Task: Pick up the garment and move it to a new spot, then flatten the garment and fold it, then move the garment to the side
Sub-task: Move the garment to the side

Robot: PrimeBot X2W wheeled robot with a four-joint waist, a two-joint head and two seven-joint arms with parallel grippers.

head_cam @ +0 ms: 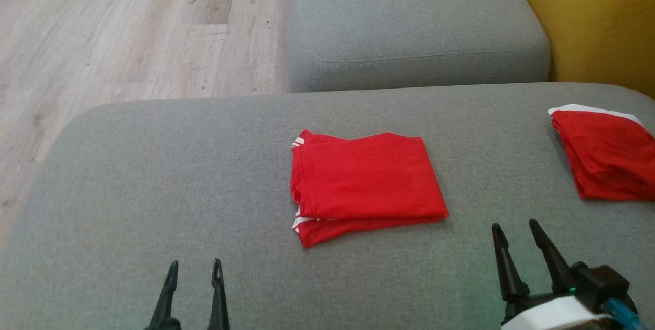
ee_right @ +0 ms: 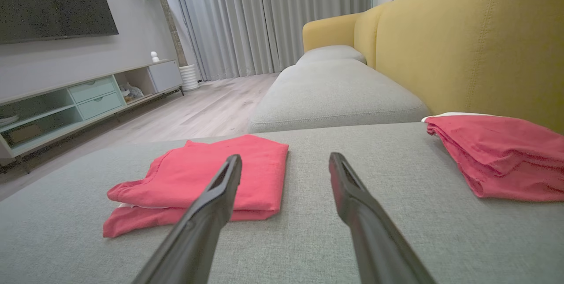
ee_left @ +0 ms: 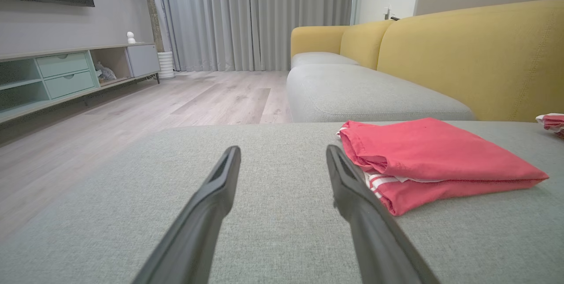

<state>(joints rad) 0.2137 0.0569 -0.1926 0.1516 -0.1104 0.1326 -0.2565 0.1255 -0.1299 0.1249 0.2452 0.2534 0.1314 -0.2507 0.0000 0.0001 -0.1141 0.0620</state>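
A red garment [head_cam: 366, 187], folded into a rough rectangle, is seen at the centre of the head view, laid flat on the grey seat cushion [head_cam: 153, 192]. White stripes are shown at its left edge, where the lower layer sticks out beneath the upper one. A 2nd red garment [head_cam: 606, 153], also folded and edged in white along its top, is placed at the right edge of the frame, well apart from the other.

The left gripper [head_cam: 196, 263] is found at the lower left of the head view. Its 2 dark fingers [head_cam: 218, 294] are spread wide and nothing is held; bare cushion is seen in the gap. It is set below and left of the garment, apart from it. In the left wrist view the garment is placed at the right of the frame.

The right gripper [head_cam: 514, 225] is seen at the lower right, likewise wide open and empty, below and right of the garment's lower right corner, without contact. In the right wrist view the garment is partly covered by the left-hand finger.

A further grey cushion [head_cam: 409, 23] is shown at top centre, a yellow backrest [head_cam: 598, 18] at upper right, and wood floor [head_cam: 128, 28] at upper left.
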